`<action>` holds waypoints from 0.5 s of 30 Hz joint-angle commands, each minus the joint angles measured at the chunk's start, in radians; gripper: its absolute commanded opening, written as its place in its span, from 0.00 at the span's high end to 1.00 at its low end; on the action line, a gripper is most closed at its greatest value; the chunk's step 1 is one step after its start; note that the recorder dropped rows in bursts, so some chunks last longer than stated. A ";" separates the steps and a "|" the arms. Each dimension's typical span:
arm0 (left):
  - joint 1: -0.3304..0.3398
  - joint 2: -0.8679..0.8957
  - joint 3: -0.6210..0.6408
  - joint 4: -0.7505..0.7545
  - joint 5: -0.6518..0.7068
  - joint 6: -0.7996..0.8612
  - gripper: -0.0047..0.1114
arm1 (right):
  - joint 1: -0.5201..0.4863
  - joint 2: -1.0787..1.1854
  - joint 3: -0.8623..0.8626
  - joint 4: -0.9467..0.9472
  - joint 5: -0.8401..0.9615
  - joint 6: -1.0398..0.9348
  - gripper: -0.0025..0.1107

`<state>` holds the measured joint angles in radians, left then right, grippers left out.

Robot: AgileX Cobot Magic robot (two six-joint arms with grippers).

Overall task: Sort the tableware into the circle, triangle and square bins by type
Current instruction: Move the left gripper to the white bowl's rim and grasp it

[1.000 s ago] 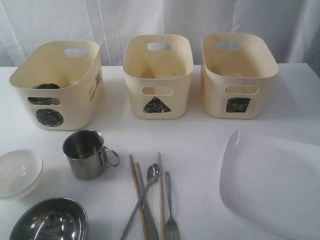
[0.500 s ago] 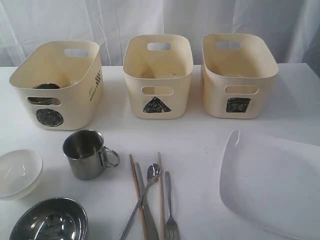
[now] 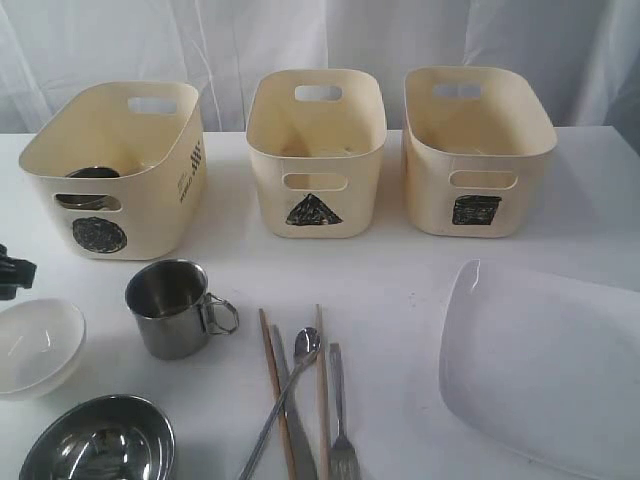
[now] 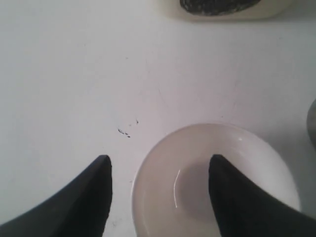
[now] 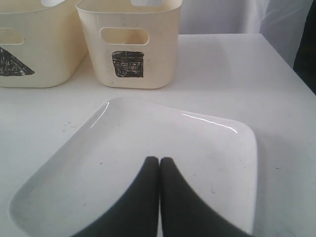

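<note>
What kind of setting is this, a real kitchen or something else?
Probably a staged test bench, not a kitchen: a white table against a draped white curtain, three cream tubs marked with hand-scribbled shapes, and tableware such as a steel mug laid out in front.

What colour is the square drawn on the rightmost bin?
Black scribble on the cream tub, clearest in the right wrist view.
</note>
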<state>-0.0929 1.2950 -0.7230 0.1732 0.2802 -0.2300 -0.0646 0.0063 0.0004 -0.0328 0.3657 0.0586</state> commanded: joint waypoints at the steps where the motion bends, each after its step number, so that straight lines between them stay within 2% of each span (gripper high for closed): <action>1: 0.000 0.103 0.005 0.003 -0.003 -0.009 0.43 | -0.005 -0.006 0.000 -0.001 -0.008 0.001 0.98; 8: 0.000 0.238 0.005 0.048 -0.039 -0.009 0.43 | -0.005 -0.006 0.000 -0.001 -0.008 0.001 0.98; 15: 0.000 0.300 0.005 0.048 -0.054 -0.009 0.45 | -0.005 -0.006 0.000 -0.001 -0.008 0.001 0.98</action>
<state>-0.0929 1.5816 -0.7230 0.2171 0.2224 -0.2316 -0.0646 0.0063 0.0004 -0.0328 0.3657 0.0586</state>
